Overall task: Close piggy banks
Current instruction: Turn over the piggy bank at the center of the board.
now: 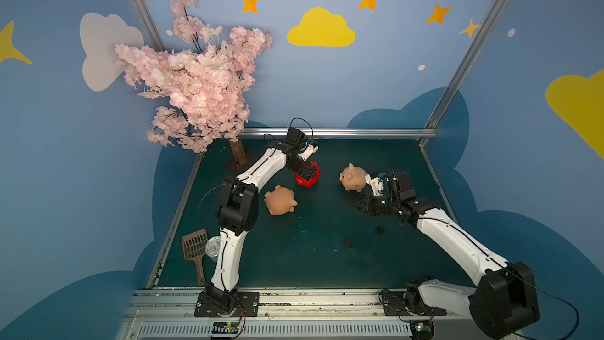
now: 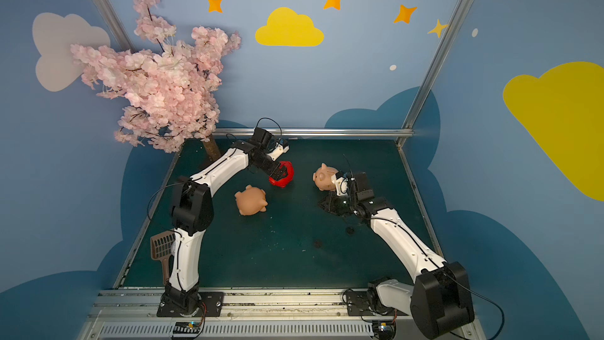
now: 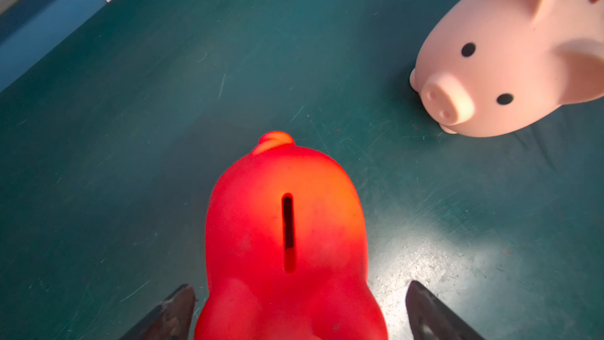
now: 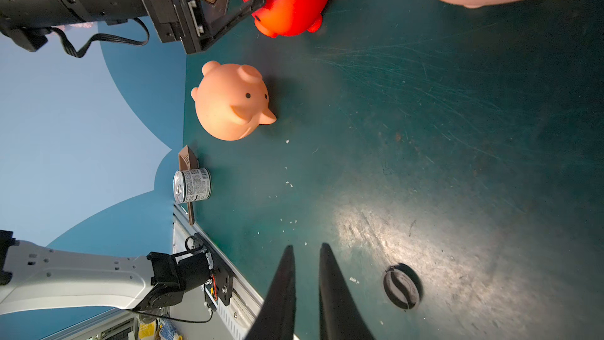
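Left wrist view: the left pincer [image 3: 300, 315] is spread wide astride the red piggy bank [image 3: 287, 224], slot up, mid-table. One peach piggy bank [image 3: 510, 60] stands near; a second peach piggy bank [image 1: 280, 200] is tipped over nearer the front. The right pincer [image 4: 305, 250] is seen nearly pressed together, empty. Open scuffed green table [image 1: 310, 263] is left toward the front rail [image 1: 294, 292].

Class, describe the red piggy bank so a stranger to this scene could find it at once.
Start at the pink blossom tree in the green table's far corner. Near its trunk, the left gripper has its open fingers either side of the red piggy bank. Both neighbouring pigs are peach; it alone is red.
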`<state>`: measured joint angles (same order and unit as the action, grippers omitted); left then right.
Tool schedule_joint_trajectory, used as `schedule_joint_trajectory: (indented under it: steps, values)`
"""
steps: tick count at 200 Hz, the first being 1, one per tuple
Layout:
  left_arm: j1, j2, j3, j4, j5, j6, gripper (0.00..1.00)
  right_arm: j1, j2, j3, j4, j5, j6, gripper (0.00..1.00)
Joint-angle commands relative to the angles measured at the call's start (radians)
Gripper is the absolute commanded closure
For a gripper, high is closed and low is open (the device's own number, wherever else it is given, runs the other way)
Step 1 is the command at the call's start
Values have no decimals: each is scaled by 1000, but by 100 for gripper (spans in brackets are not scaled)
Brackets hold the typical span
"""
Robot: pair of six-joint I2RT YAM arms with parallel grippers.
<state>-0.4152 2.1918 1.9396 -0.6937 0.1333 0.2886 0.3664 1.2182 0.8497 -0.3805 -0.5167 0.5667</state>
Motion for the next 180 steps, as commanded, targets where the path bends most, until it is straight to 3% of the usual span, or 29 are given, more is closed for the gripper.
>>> schedule_joint_trajectory:
  steps: [1,139,180]
  values:
    - [-5,16,26,-4,-36,12,1,-10,-17,-3,-19,-12,-20,84]
    - [-29,10,7,-6,-144,18,8,-23,25,5,-14,-44,-21,84]
    - [-38,26,28,-34,-174,29,5,-27,24,2,-18,-43,-24,84]
